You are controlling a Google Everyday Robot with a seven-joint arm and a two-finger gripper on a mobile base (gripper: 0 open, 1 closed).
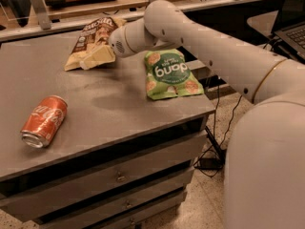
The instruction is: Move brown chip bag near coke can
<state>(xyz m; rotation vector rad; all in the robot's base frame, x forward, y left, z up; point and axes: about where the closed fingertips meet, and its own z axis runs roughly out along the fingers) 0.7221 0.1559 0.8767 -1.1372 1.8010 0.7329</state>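
— Where's everything?
— Coke can (44, 121) lies on its side, front-left of the bench (119, 99). Brown chip bag (91, 32) sits far back, well apart. My hand (97, 57) is at its near edge; clenched or not, I can't tell.
— Handling?
— Light, crinkly, probably slippery. I'd pinch the edge seam.

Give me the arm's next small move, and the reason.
Probably close the gripper on the brown chip bag. The end effector sits on the bag at the far side of the table, while the coke can lies on its side near the front-left edge, well apart from it.
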